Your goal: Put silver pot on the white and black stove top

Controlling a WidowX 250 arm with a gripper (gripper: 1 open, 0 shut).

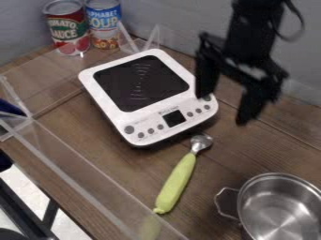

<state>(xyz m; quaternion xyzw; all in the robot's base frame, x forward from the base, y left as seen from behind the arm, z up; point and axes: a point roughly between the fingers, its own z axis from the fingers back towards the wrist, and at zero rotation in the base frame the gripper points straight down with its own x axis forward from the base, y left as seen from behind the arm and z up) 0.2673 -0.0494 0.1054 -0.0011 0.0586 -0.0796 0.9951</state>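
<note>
Pincer (228,107) spread wide, holding nothing, above tabletop (269,150) just right of white and black stove top (148,97). Silver pot (281,210) sits at near right corner, well apart. Yellow-handled tool (183,178) lies between.

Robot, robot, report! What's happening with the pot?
Gripper open, empty. Silver pot on table, not on stove top. Green-handled tool lies between.

Below the open pincer (228,105) the surface (269,150) is bare. The stove (148,97) stands just left; a green-handled tool (183,178) and the pot (279,208) lie nearer the front.
</note>
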